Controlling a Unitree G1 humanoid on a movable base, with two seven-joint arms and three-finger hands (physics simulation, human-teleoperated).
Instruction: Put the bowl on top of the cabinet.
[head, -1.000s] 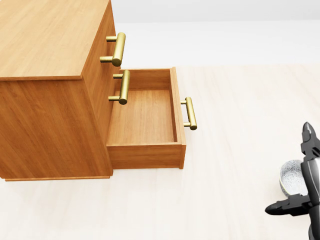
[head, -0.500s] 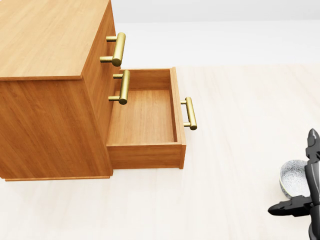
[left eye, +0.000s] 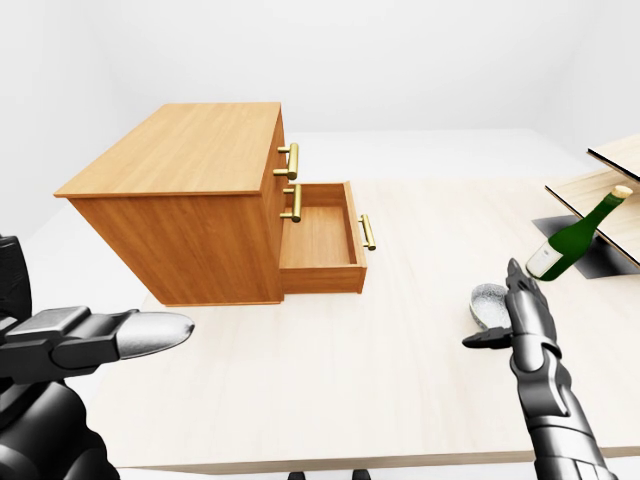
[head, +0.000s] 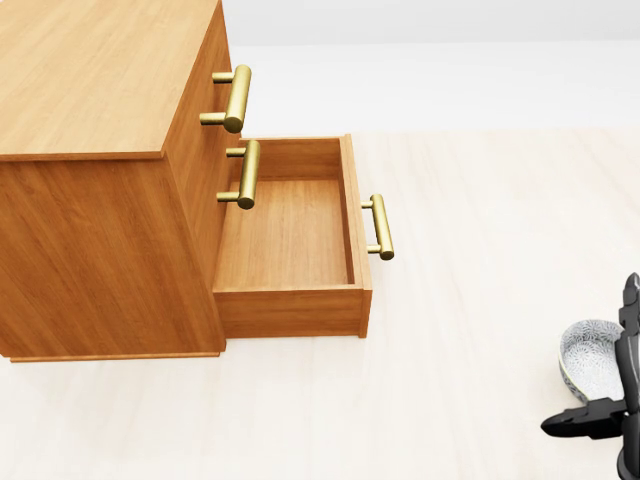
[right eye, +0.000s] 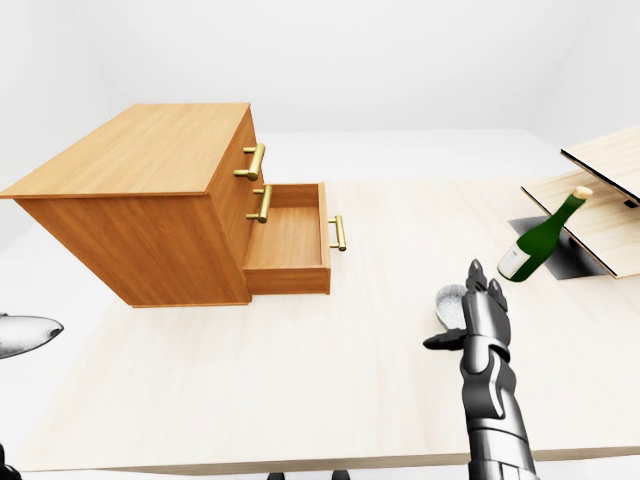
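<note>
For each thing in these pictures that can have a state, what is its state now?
cabinet: upright on the table, nothing on its top.
bottom drawer: pulled open, empty.
upper drawers: closed.
bowl: upright on the table, not lifted.
bottle: standing upright.
right hand: open, beside the bowl.
left hand: open, holds nothing.

bowl (head: 590, 358): right part hidden behind the right hand (head: 612, 395) in the head view
right hand: cut by the head view's right edge; finger closure unclear
left hand (left eye: 95, 338): cropped at the left edge of both eye views
cabinet (head: 100, 150): far-left part outside the head view
</note>
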